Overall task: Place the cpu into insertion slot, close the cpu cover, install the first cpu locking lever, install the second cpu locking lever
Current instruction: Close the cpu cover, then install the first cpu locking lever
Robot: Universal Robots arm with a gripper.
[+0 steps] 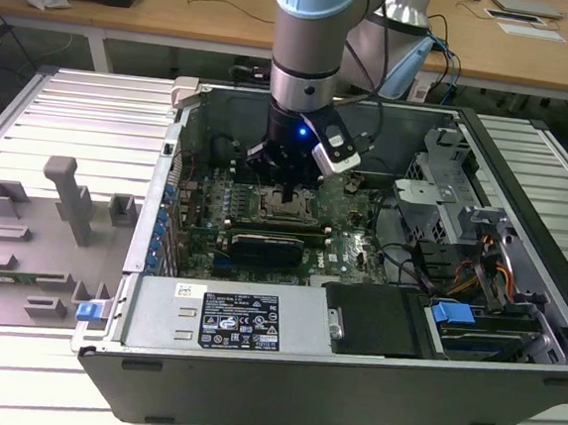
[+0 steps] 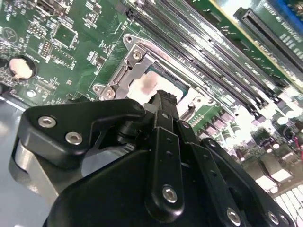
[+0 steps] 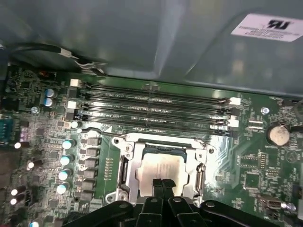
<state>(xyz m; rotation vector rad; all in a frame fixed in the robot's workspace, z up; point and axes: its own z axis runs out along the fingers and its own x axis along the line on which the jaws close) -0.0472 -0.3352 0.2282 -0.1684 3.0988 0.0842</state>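
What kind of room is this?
Probably a robotics lab or workshop: a robot arm reaches into an open computer case on a slatted metal table, with wooden desks behind.

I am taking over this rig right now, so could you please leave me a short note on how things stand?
Gripper: jaws shut, nothing seen between them, tips over the chip; contact unclear.
Chip: lying in the socket.
Cover: appears down around the chip.
Done: chip placed; cover seemingly closed.
Left: the locking levers. One wire lever lies beside the socket; I cannot tell if it is latched.
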